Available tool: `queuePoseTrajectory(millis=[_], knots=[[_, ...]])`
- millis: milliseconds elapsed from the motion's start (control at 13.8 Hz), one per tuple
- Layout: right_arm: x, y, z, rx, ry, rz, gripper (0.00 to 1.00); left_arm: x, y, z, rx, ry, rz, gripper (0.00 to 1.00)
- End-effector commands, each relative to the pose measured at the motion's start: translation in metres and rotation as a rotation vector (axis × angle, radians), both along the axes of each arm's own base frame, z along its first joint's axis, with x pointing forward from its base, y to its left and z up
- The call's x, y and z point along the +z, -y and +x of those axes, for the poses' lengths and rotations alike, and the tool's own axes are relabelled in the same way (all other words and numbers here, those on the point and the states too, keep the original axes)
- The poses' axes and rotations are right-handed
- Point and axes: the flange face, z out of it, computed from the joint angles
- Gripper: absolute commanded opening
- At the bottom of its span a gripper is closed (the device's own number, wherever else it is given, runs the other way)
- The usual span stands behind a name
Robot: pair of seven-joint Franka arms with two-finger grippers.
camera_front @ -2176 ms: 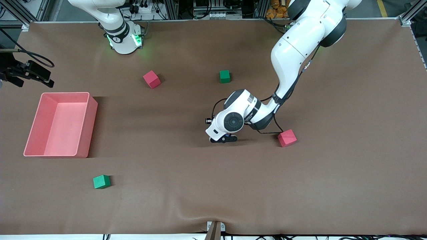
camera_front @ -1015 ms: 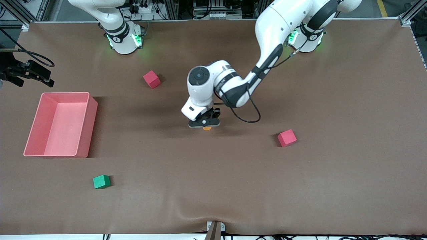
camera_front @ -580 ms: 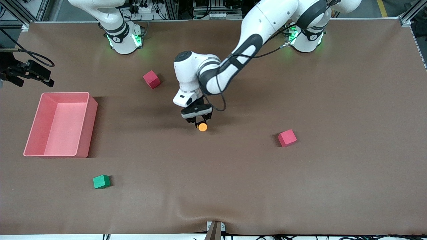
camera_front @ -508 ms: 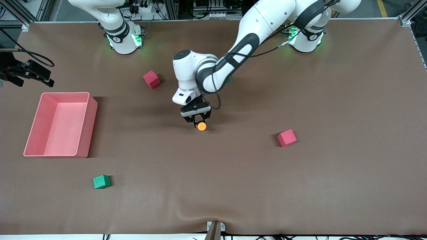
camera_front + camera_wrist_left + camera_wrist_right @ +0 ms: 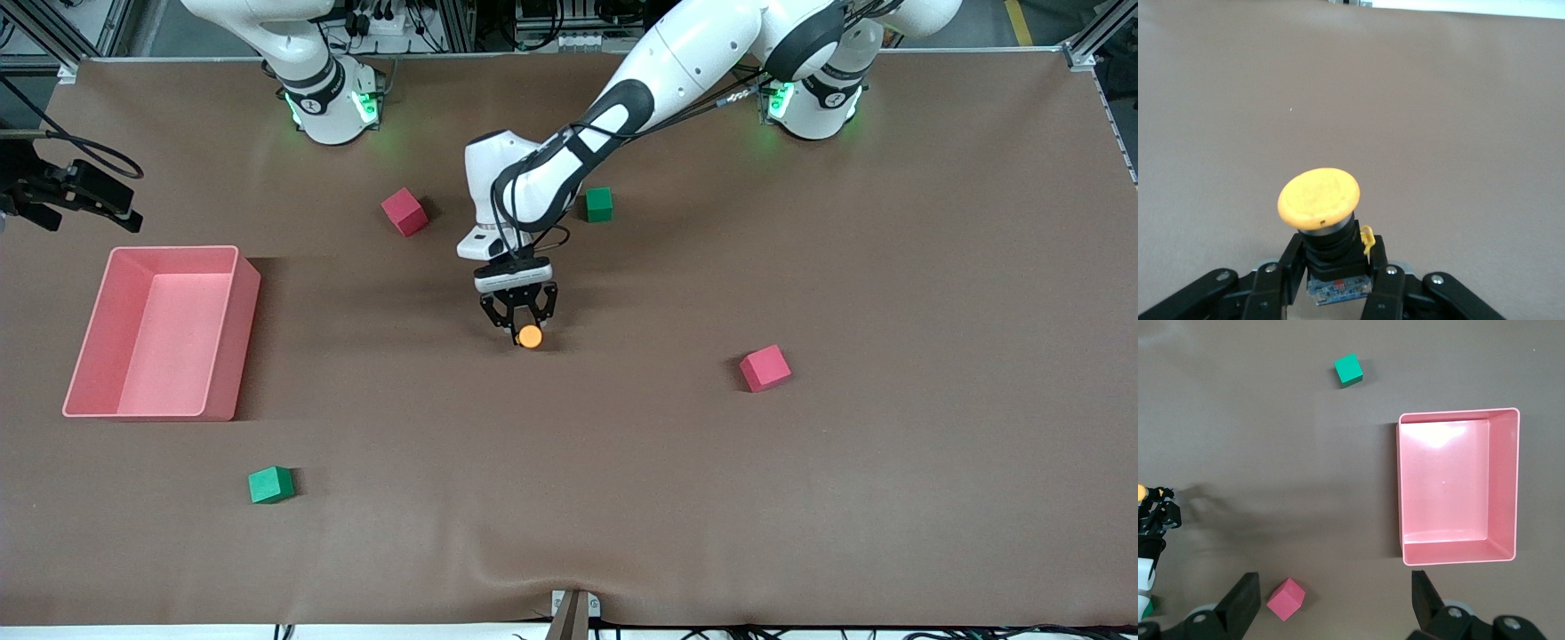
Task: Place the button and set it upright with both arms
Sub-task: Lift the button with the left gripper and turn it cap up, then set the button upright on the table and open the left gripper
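So here's where you're at: your left gripper (image 5: 518,331) is clamped on the button (image 5: 530,336), gripping the dark body with the orange cap sticking out past the fingertips (image 5: 1293,267). In the front view it sits low over the middle of the brown table (image 5: 889,489), roughly between the pink bin (image 5: 233,329) and the red cube (image 5: 765,368) toward the left arm's end. From the left wrist view the cap faces up, so I'd say the button is roughly upright rather than lying over. I can't tell if it's actually touching the mat.

Your right gripper (image 5: 1331,603) hangs up high with its fingers spread wide and nothing in them, looking down at the bin, a green cube (image 5: 1348,370) and another red cube (image 5: 1285,599). That arm is just waiting.

My read: the pickup is done, and the placing is about to happen. The uprighting looks done, but the right arm hasn't had its part yet.
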Motion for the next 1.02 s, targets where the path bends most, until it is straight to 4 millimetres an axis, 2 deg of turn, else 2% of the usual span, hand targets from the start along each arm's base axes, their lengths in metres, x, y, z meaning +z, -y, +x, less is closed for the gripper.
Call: queuePoseTrajectory(millis=[0, 218, 290, 580, 653, 725, 943], knots=[[0.004, 0.005, 0.001, 0.007, -0.001, -0.014, 1.0, -0.008, 0.005, 0.003, -0.072, 0.088, 0.013, 0.0], [0.004, 0.006, 0.001, 0.005, -0.001, -0.014, 1.0, -0.043, -0.001, -0.001, -0.146, 0.133, 0.083, 0.0], [0.004, 0.006, 0.001, 0.007, -0.003, -0.014, 1.0, -0.048, -0.002, -0.001, -0.158, 0.141, 0.094, 0.0], [0.004, 0.005, 0.001, 0.007, -0.003, -0.014, 1.0, -0.051, -0.004, 0.001, -0.165, 0.148, 0.103, 0.0], [0.004, 0.005, 0.001, 0.007, -0.003, -0.014, 1.0, -0.051, -0.004, 0.001, -0.163, 0.146, 0.102, 0.39], [0.003, 0.005, 0.001, 0.007, -0.004, -0.014, 1.0, -0.051, -0.004, 0.0, -0.158, 0.143, 0.098, 0.99], [0.003, 0.005, 0.001, 0.007, -0.006, -0.014, 1.0, -0.05, -0.004, -0.004, -0.139, 0.132, 0.08, 1.0]])
